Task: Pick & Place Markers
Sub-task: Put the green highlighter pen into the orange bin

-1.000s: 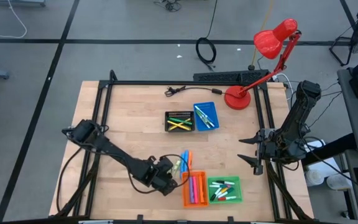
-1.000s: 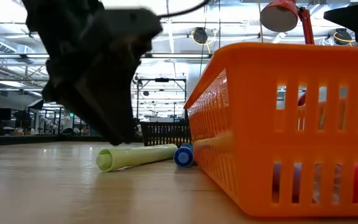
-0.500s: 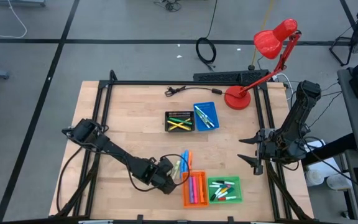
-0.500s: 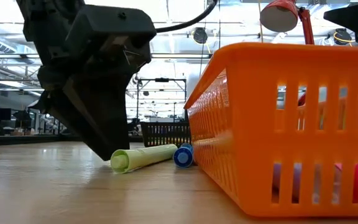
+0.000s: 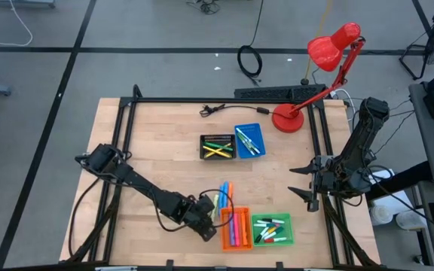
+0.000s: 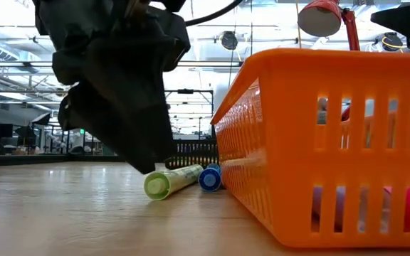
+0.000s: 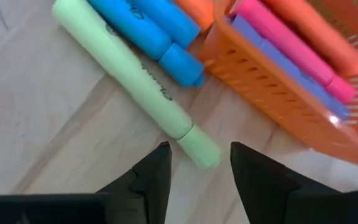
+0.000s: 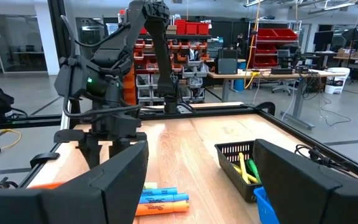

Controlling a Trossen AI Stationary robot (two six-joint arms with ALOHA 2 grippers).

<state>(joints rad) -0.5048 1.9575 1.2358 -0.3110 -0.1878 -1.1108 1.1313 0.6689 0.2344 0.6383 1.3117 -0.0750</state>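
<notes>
The wooden table [image 5: 164, 158] carries four small trays. The black tray [image 5: 217, 147] and blue tray [image 5: 249, 141] sit near the middle, the orange tray [image 5: 236, 229] and green tray [image 5: 272, 229] at the near edge, all holding markers. A red desk lamp [image 5: 307, 83] stands at the far right corner.

The left gripper [image 5: 204, 223] hangs low beside the orange tray's left wall, its fingers [image 7: 151, 180] parted and empty, straddling the cap end of the light green marker [image 7: 135, 81] without touching it. The orange tray's wall stands just beside that cap, leaving little room. Compared with a second ago the left gripper has shifted closer to the tray and the green marker has swung, its cap end now nearer the low camera.

The green marker lies flat on the wood, its long axis running away from the near edge, parallel with the blue markers [image 7: 148, 28] and an orange marker [image 5: 229, 193] beside it.

The right gripper [image 5: 307, 183] waits spread wide and empty by the table's right edge.
</notes>
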